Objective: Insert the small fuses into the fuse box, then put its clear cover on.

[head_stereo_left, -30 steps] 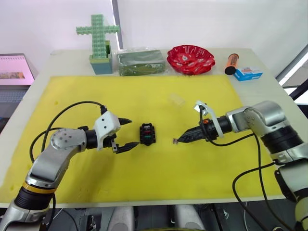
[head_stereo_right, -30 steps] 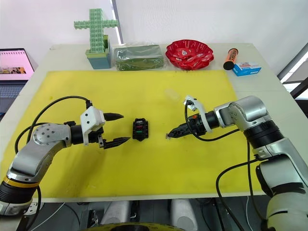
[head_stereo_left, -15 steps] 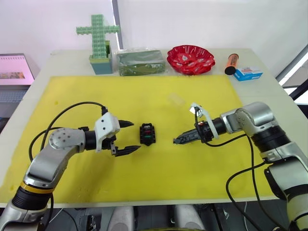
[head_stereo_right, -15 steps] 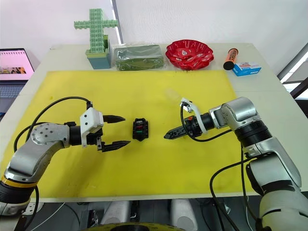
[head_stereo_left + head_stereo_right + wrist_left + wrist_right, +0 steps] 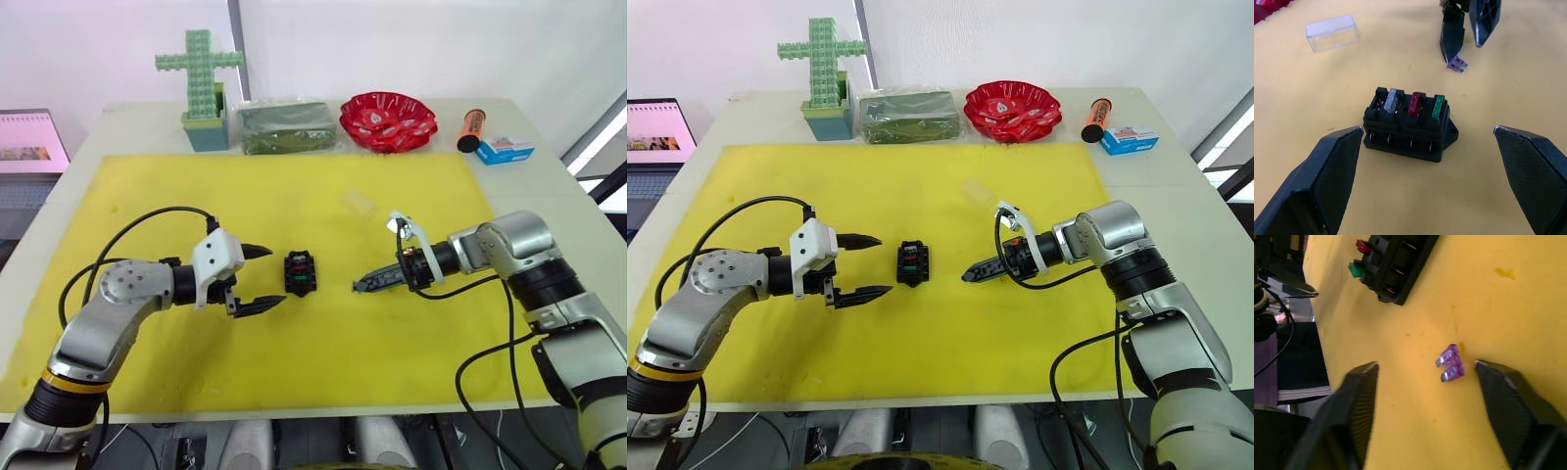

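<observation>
Your left hand waits spread beside the fuse box, which holds grey, red and green fuses, one slot empty. Your right hand is spread around the purple fuse lying flat: pinch it next. Beyond it lies the clear cover.

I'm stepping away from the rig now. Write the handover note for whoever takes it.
Left gripper: open, empty, beside the fuse box.
Right gripper: open, fingers straddling the purple fuse lying flat on the yellow mat, not gripped.
Done: grey fuse, red fuse and green fuse stand in the box's slots; one end slot is empty.
Clear cover lies on the mat behind the box.
Left: pick up and insert the purple fuse, then fit the cover.
</observation>
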Available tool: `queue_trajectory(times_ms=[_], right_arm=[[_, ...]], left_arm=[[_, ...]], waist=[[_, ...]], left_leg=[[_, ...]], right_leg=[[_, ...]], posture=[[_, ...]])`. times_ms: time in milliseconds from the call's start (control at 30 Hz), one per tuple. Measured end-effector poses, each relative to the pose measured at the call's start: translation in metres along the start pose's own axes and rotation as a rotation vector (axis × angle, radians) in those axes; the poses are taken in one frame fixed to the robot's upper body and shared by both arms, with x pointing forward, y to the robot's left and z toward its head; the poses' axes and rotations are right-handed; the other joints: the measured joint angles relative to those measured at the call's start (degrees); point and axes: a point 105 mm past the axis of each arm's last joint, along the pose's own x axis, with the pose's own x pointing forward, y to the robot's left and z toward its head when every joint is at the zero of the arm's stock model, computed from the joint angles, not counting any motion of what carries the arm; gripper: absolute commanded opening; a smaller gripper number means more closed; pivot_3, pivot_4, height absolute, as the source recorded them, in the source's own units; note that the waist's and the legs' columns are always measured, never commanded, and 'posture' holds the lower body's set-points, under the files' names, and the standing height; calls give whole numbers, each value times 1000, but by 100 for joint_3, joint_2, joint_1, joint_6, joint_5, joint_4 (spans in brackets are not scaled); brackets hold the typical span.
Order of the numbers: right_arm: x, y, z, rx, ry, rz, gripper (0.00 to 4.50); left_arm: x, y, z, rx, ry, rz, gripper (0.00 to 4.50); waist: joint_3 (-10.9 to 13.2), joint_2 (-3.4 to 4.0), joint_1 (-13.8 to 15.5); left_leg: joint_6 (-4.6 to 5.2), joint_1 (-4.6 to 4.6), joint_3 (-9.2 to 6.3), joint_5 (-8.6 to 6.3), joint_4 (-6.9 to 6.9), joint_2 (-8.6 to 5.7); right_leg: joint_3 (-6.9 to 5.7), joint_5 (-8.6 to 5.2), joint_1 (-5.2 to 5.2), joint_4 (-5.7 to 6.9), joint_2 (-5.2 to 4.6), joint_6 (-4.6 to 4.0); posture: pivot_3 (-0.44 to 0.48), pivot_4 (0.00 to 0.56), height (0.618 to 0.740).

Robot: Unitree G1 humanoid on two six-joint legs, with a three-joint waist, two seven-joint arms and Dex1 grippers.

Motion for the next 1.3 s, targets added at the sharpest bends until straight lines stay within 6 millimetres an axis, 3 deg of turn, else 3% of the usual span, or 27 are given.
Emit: queue_trajectory(times_ms=[167, 300, 400, 667, 800, 1300], right_arm=[[2, 0, 0, -3, 3, 2, 2933], [2, -6, 0, 5, -2, -15, 1796], [0, -10, -1, 12, -1, -34, 689], [2, -13, -3, 21, 3, -38, 689], [2, -12, -3, 19, 3, -31, 41], [2, -8, 0, -27, 14, -39, 41]], left_arm=[[0, 1, 0, 0, 0, 5, 4500], [0, 1, 0, 1, -1, 6, 4500], [0, 2, 0, 2, -1, 8, 4500], [0, 6, 3, 24, -9, 18, 4500], [0, 7, 2, 27, -4, 21, 4500], [0, 5, -1, 17, -1, 26, 4500]], waist=[[0, 0, -1], [0, 0, -1], [0, 0, 0], [0, 0, 0], [0, 0, -1], [0, 0, -4]], left_leg=[[0, 0, 0, 0, 0, 0], [0, 1, 0, 0, 0, 0], [0, 1, 0, 0, 0, 0], [0, 1, 0, 0, 1, -1], [0, 1, 0, 0, 1, -1], [0, 1, -1, 0, 2, 0]], right_leg=[[0, 0, 0, 1, 1, 0], [0, 0, 1, 1, 1, 0], [-1, 0, 1, 1, 1, 0], [-1, 0, 1, 1, 2, 0], [-1, 0, 1, 2, 2, 0], [-1, 0, 2, 3, 2, 1]], posture=[[0, 150, 740], [0, 150, 740], [0, 150, 740], [0, 150, 740], [0, 150, 740], [0, 150, 740]])
